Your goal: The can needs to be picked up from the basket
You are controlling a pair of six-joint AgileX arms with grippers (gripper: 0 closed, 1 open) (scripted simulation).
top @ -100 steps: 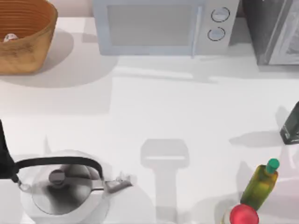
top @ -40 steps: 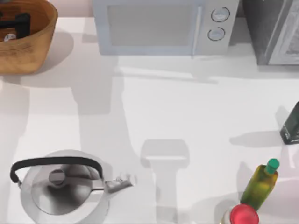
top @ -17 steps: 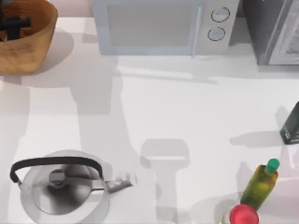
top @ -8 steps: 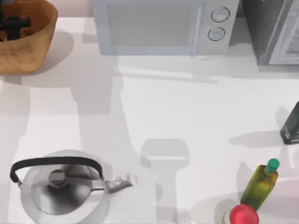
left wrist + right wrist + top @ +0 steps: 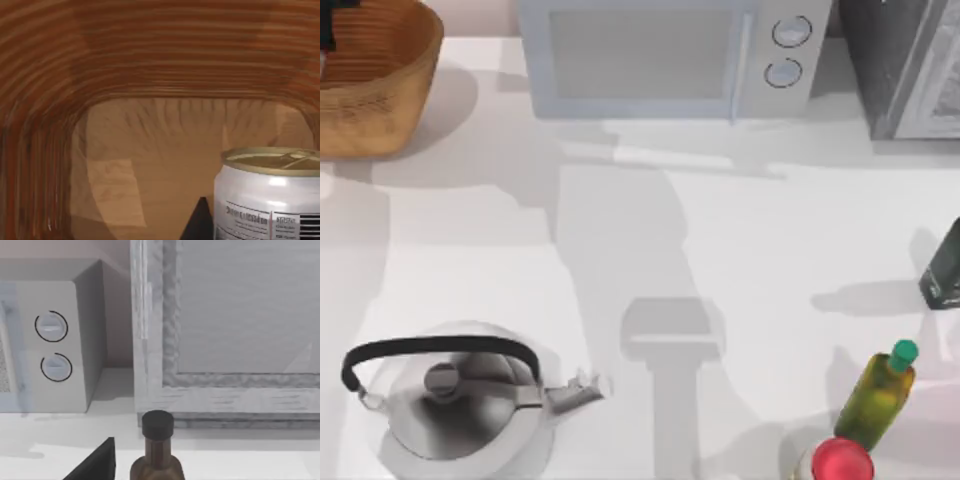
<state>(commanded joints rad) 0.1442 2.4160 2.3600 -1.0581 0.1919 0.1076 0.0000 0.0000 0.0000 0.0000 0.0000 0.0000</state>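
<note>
Near edge: kettle [image 5: 455,400] at left, olive bottle [image 5: 880,392] w/ green cap and a red-topped thing [image 5: 842,462] at right. Far side: microwave [image 5: 670,55] mid-table, basket [image 5: 390,85] at far left corner. Left gripper [image 5: 332,25] is a dark bit over the basket at the pic's edge; jaw state can't tell. Left wrist view: can [image 5: 267,195] upright inside the basket [image 5: 150,65], against ribbed walls. Right wrist cam faces the microwave [image 5: 52,340] and a dark-capped brown bottle [image 5: 157,450].
</note>
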